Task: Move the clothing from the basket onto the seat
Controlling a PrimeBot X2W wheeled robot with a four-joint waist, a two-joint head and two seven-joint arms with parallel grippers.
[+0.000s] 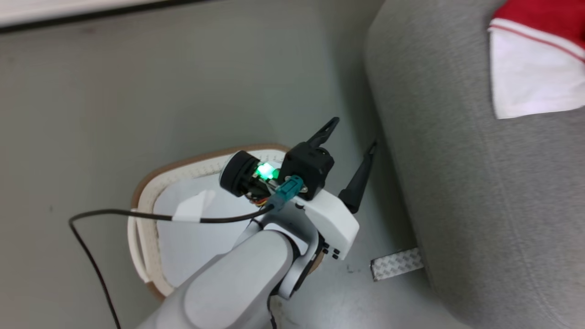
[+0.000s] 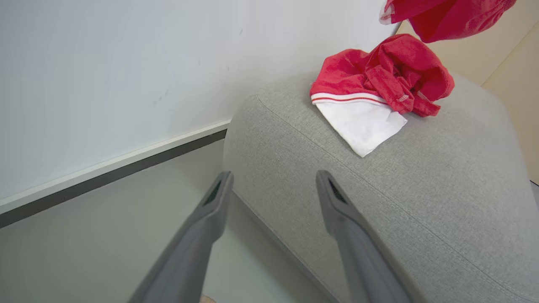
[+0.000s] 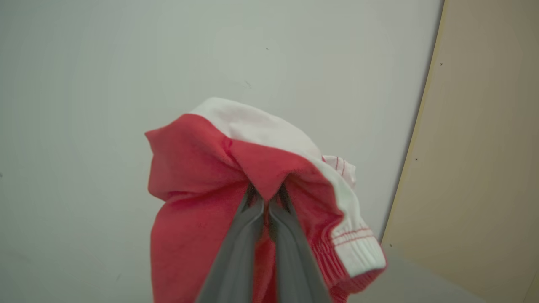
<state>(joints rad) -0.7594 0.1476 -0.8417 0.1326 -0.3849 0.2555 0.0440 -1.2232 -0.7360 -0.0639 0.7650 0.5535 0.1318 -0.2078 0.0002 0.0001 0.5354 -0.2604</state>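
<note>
A red and white piece of clothing (image 2: 370, 97) lies crumpled on the grey seat (image 2: 421, 202), near its far end. In the head view that clothing (image 1: 525, 77) shows at the top right of the seat (image 1: 480, 192). A second red and white garment (image 3: 198, 168) hangs in the air with my right gripper (image 3: 264, 200) shut on a fold of it; its lower part (image 2: 442, 17) dangles above the seat. My left gripper (image 1: 354, 135) is open and holds nothing, between the basket (image 1: 183, 165) and the seat's edge. In its own wrist view, the left gripper (image 2: 273, 181) points at the seat's corner.
A pale flat sheet (image 1: 192, 242) lines the basket's bottom. A black cable (image 1: 114, 214) crosses over the basket from my left wrist. A small metal plate (image 1: 396, 264) lies on the floor by the seat's base. A white wall with a dark baseboard (image 2: 126, 164) stands behind.
</note>
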